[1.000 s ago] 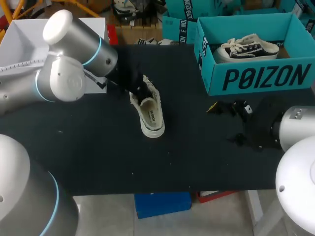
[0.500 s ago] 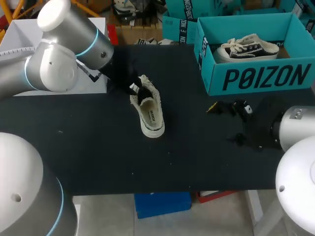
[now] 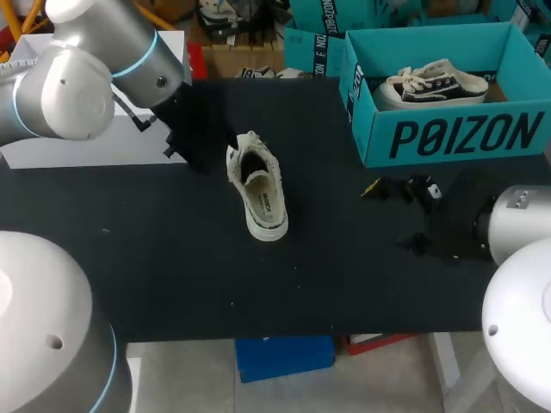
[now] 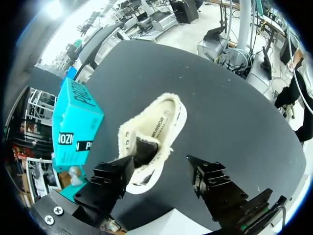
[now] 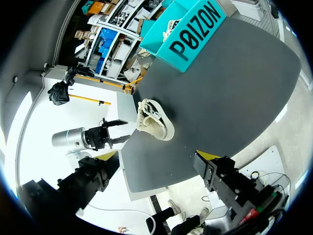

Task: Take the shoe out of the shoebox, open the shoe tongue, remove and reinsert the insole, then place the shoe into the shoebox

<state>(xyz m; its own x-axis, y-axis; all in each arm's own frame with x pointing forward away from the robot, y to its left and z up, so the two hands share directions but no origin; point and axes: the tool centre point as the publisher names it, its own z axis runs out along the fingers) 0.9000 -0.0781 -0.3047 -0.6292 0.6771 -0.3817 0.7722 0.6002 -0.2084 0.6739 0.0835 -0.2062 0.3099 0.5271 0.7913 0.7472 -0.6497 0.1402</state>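
Observation:
A cream shoe (image 3: 257, 187) with fleecy lining lies on the black table, its toe pointing to the back left. In the left wrist view the shoe (image 4: 155, 131) sits just ahead of my left gripper (image 4: 159, 176), whose fingers (image 4: 108, 179) stand wide apart; nothing is gripped. From above, the left gripper (image 3: 200, 146) hangs just left of the shoe's toe. My right gripper (image 3: 398, 189) hangs open above the table's right, well apart from the shoe (image 5: 155, 121). The teal shoebox (image 3: 456, 138) stands at the back right.
A second shoe (image 3: 435, 83), white with dark trim, lies inside the shoebox (image 5: 191, 30). A white box (image 3: 86, 153) lies beside the table's back left edge. The table (image 3: 344, 275) shows bare black surface in front of the shoe.
My left gripper has opened, let go of the shoe's toe end and drawn back to the left. The shoe and the right arm have stayed put.

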